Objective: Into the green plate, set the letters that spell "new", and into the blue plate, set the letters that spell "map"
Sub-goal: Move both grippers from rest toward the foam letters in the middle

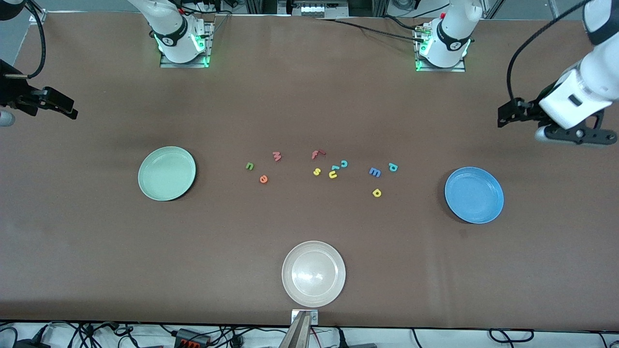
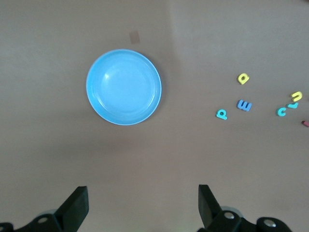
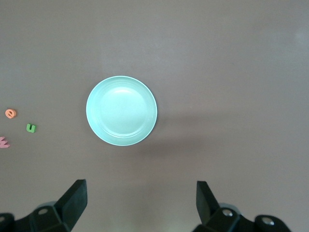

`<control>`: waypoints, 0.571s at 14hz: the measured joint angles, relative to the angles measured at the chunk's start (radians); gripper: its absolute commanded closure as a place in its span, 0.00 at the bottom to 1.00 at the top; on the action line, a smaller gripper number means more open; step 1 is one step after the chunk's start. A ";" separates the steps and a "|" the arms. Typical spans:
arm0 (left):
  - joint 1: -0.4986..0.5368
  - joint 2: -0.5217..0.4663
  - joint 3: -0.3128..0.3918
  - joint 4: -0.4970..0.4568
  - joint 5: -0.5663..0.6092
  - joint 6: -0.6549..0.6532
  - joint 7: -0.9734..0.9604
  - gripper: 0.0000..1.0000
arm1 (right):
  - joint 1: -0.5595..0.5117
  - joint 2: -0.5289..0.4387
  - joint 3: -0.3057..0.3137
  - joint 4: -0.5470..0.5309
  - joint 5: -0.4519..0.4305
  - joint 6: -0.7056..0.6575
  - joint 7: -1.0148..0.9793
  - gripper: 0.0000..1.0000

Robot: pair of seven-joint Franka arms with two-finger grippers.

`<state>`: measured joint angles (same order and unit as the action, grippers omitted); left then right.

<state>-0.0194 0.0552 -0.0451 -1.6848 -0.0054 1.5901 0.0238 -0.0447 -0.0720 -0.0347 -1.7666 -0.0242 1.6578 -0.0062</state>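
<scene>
Your left pincer (image 1: 505,116) is hanging spread and empty over the bench (image 1: 309,96) at the left arm's end; your right pincer (image 1: 65,108) is hanging spread and empty over the right arm's end. The left arm is moving; the right arm is waiting.

The only writing you are seeing is the foam letters themselves. The green n (image 1: 249,166), orange e (image 1: 263,179) and pinkish-red w (image 1: 276,155) are lying close together on the bench, between the green plate (image 1: 167,173) and the middle cluster. The blue m (image 1: 375,171), teal p (image 1: 392,167) and yellow a (image 1: 376,193) are lying toward the blue plate (image 1: 474,195), with the a nearest the front camera. Between the two groups the red f (image 1: 317,154), yellow s (image 1: 316,171), yellow u (image 1: 333,174) and teal c (image 1: 344,163) are lying. Both plates are holding nothing.

Only the front view is showing you the whitish-beige plate (image 1: 313,273), near the bench edge closest to that camera, and the full row of letters. The left wrist view is giving you the blue plate (image 2: 123,87) with the p (image 2: 221,113), m (image 2: 244,105) and a (image 2: 243,78); the right wrist view is giving you the green plate (image 3: 121,110) with the e (image 3: 10,113), n (image 3: 31,127) and part of the w (image 3: 4,141).
</scene>
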 measured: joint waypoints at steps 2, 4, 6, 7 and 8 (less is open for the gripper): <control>-0.009 0.068 -0.007 0.008 0.000 0.002 0.001 0.00 | 0.000 0.001 0.000 -0.001 0.000 0.000 0.000 0.00; -0.033 0.121 -0.017 0.016 -0.001 0.021 -0.014 0.00 | 0.003 0.013 0.001 -0.005 0.000 0.000 0.000 0.00; -0.056 0.154 -0.021 0.021 -0.018 0.054 -0.067 0.00 | 0.023 0.051 0.002 -0.011 0.002 0.005 0.000 0.00; -0.066 0.166 -0.021 0.022 -0.053 0.073 -0.127 0.00 | 0.047 0.081 0.004 -0.015 0.003 0.020 0.000 0.00; -0.074 0.177 -0.022 0.022 -0.083 0.089 -0.205 0.00 | 0.075 0.113 0.005 -0.017 0.003 0.037 0.003 0.00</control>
<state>-0.0934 0.2325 -0.0672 -1.6631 -0.0888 1.6786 -0.1815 0.0302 0.0413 -0.0294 -1.7841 -0.0211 1.6946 -0.0030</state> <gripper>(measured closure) 0.000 0.000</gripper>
